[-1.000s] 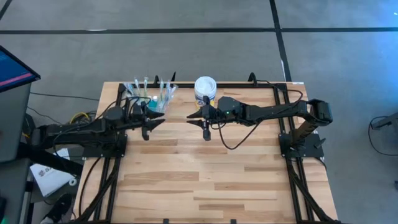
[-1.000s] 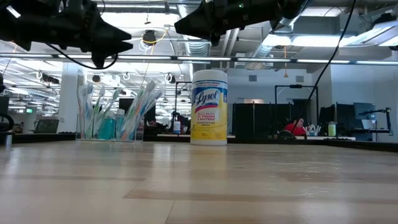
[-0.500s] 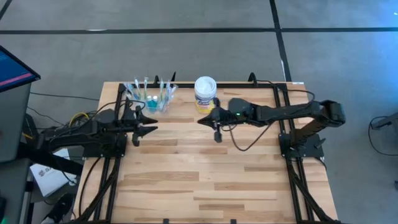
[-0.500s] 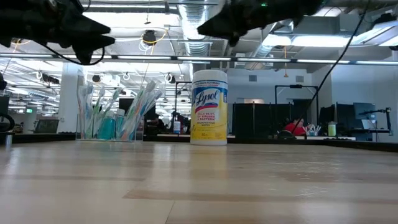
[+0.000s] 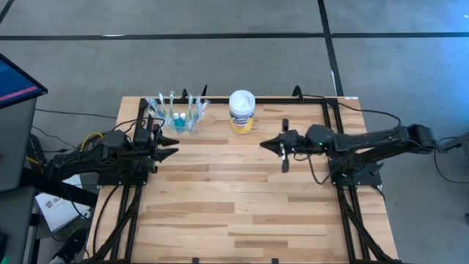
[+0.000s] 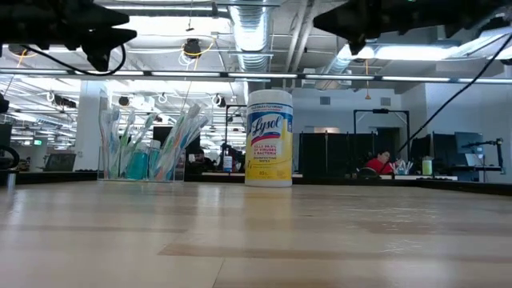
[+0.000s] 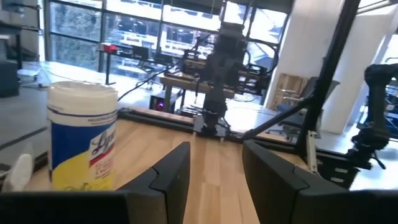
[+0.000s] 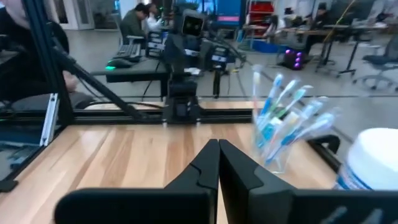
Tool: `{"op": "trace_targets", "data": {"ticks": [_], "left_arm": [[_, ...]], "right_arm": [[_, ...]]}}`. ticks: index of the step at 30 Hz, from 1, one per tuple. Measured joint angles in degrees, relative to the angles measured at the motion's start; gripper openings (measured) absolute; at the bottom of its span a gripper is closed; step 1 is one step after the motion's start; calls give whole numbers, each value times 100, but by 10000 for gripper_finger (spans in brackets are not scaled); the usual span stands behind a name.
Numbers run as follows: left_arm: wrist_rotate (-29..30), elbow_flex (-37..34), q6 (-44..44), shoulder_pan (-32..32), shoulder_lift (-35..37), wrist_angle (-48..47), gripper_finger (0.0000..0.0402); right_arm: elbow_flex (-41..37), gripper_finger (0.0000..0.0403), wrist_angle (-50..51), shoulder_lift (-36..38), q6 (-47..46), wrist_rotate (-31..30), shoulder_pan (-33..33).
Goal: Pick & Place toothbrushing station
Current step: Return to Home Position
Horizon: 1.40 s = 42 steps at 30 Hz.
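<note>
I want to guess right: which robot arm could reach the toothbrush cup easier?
Likely the left. The left gripper hangs open near the clear cup of toothbrushes; the right gripper, shut, is farther off, past the Lysol tub.

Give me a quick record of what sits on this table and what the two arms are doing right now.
Surface: wooden table
Brushing set: clear cup near the far left corner, holding toothbrushes and two small teal bottles
Other item: white-lidded, yellow-labelled tub, upright, right of the cup, not touching it
Left arm: left fingers open, empty, raised over the table's left side near the cup
Right arm: right fingers shut, empty, raised over the table's right half, pointing toward the middle
</note>
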<state>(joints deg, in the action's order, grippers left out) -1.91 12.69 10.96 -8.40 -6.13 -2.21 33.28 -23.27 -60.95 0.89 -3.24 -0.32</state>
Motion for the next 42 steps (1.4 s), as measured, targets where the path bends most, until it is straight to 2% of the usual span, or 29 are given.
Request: {"op": "trace_targets", "data": {"ticks": [7,13,19,27,35,42], "left_arm": [[359,-301,55,0,-7,3,140],[363,-425,92,55,-7,74,140],[734,-424,96,247,0,113,140],[933,-426,-41,633,0,114,140],[1069,-1182,-14,920,15,1128,140],[1095,-1228,-15,1023,11,1310,140]], "right_arm": [[-489,1,-124,659,57,-176,152],[-920,1,-280,1052,-31,-480,149],[-1214,1,-285,1363,-53,-625,133],[-1510,1,-296,1767,-181,-616,133],[-1671,1,-271,2042,-243,-586,144],[-2092,0,-329,2280,-337,-584,144]]}}
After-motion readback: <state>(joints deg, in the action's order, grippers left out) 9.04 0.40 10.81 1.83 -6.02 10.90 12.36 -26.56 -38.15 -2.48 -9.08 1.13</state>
